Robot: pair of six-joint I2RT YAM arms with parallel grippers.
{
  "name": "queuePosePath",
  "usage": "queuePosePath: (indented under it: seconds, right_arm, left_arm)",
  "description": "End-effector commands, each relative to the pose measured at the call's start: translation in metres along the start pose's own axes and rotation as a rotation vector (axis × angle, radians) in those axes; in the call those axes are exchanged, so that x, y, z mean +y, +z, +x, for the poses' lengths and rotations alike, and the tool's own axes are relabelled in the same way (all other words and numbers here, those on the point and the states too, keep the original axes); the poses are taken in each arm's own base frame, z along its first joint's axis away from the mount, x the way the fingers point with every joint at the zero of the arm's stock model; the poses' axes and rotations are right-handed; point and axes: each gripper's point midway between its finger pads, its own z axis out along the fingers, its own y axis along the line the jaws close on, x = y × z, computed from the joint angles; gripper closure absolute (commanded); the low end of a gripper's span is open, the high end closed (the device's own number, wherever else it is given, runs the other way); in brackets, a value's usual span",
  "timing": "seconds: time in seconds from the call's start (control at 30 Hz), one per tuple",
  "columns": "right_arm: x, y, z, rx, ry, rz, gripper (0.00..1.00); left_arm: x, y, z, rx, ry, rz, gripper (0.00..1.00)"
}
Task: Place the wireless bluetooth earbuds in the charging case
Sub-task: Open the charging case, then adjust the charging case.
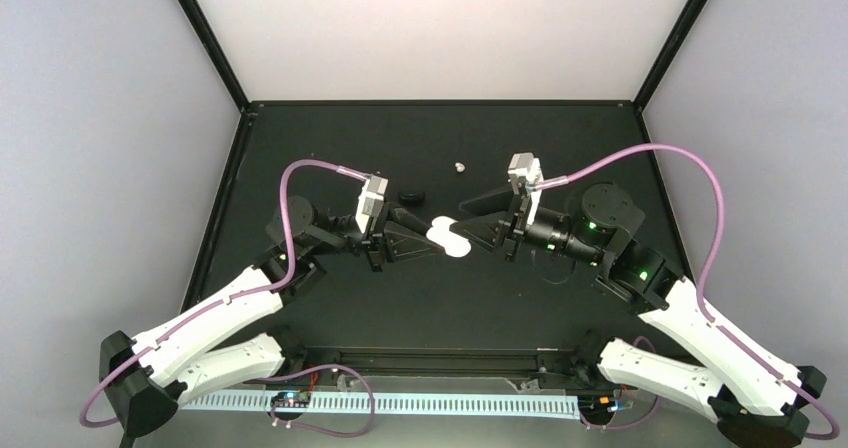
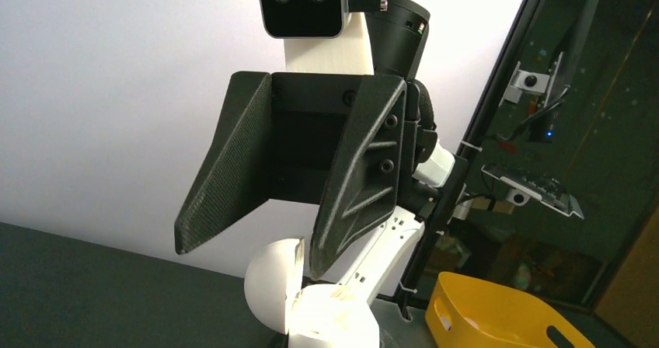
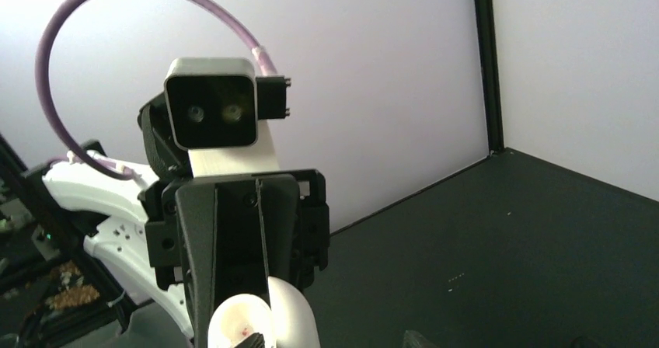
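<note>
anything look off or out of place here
One white earbud lies loose far back on the table, away from the charging case held in the left gripper. Nothing looks spilled or damaged.

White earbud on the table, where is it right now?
In the top view the white earbud lies loose at the far middle of the table, beyond the charging case and right of a small black object.

Left arm [image 1: 215, 310] and right arm [image 1: 712, 346], white lower links, black joints, ribbed black jaws with screws, purple cables [image 1: 315, 163], white-cased wrist cameras [image 1: 523, 173].
</note>
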Motion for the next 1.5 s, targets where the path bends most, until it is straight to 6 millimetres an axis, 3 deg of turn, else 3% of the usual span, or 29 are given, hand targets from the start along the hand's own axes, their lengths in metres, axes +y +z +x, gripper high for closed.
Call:
queuePosePath:
  seconds: [0.0, 0.43, 0.6, 0.9, 1.13, 1.47]
  right_arm:
    - [0.011, 0.001, 0.001, 0.033, -0.005, -0.057, 0.57]
    - [0.017, 0.001, 0.001, 0.035, -0.025, -0.093, 0.82]
    - [0.02, -0.002, -0.003, 0.023, -0.056, -0.101, 0.89]
    - [0.021, -0.004, -0.005, 0.019, -0.087, -0.101, 0.99]
    - [0.019, -0.011, -0.01, 0.012, -0.184, -0.067, 0.99]
    - [0.014, -0.016, -0.012, 0.012, -0.311, -0.023, 0.99]
  left_arm:
    - [-0.013, -0.002, -0.008, -0.017, 0.042, 0.033, 0.98]
    - [-0.011, -0.002, -0.009, -0.03, 0.036, 0.023, 0.98]
    - [-0.005, -0.001, -0.004, -0.016, 0.006, 0.005, 0.75]
    - [-0.001, 0.001, -0.001, -0.008, -0.009, -0.002, 0.66]
    - [0.006, 0.004, 0.003, 0.002, -0.07, -0.012, 0.35]
    - [0.0, 0.014, -0.003, 0.0, -0.166, 0.08, 0.33]
